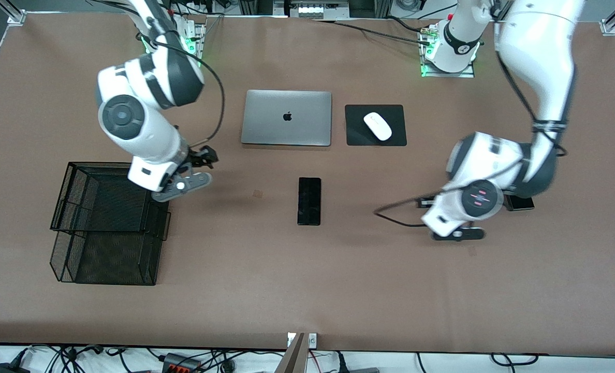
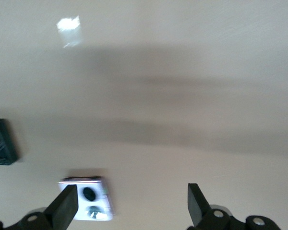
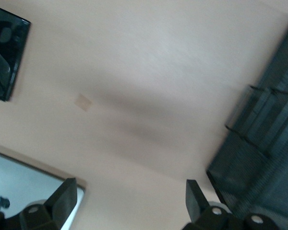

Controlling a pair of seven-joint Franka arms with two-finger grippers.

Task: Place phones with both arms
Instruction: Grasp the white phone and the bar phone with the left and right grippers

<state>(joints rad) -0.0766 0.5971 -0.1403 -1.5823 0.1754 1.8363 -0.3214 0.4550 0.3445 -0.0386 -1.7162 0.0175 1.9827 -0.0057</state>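
Small squarish lilac-white phone with two black circles [image 2: 86,199] just beside one finger of the left gripper [image 2: 132,203], jaws wide and empty, small black squarish phone [image 1: 520,203] close by at that arm's end of the tabletop [image 1: 307,290]. Long black glossy phone [image 1: 309,200] at centre, long axis running toward the silver laptop [image 1: 287,117], bare room all round. Right gripper [image 3: 129,203] also wide and empty, over the edge of the black wire-mesh tray [image 1: 105,223], well apart from it.

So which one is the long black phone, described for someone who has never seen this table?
Start at the silver laptop lying closed midway along the table. The long black phone lies flat on the bare tabletop, nearer the front camera than the laptop. It is a narrow glossy slab, unlike the squarish lilac-white phone under the left gripper.
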